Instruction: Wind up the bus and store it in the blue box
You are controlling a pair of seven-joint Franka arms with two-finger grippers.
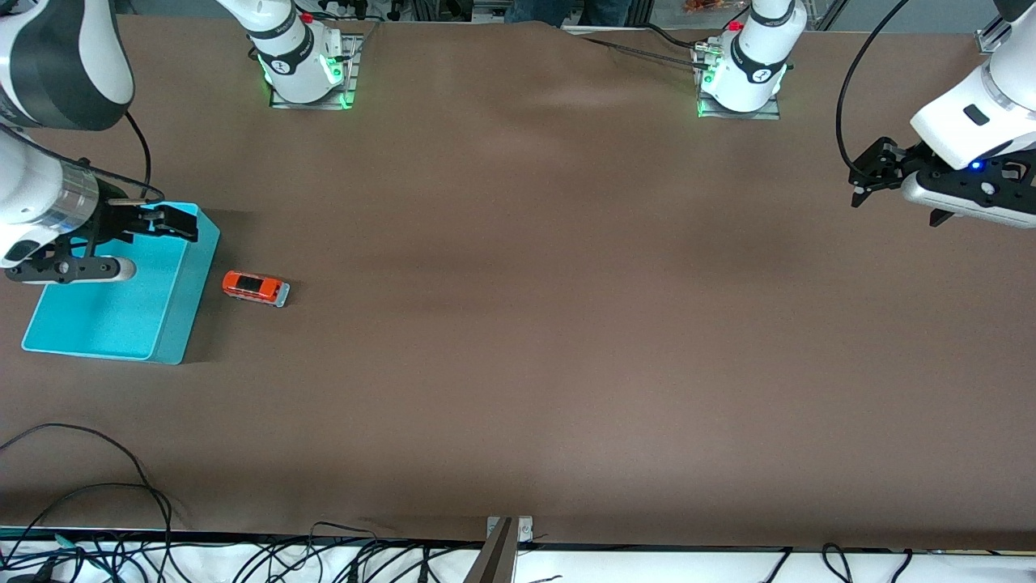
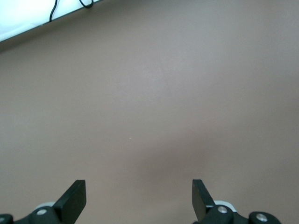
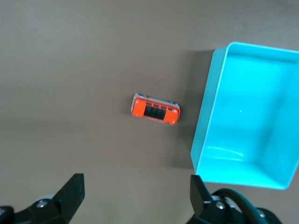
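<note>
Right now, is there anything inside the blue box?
Nothing shows inside the turquoise open-top plastic bin; its floor looks bare. The small orange toy van sits on the table beside it. In the front view, the right gripper over the bin covers one corner.

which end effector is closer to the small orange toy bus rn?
Right. The right end effector hangs over the turquoise-blue plastic open-top box beside the small orange toy bus; the left end effector waits, open, at the left arm's end of the table.
</note>
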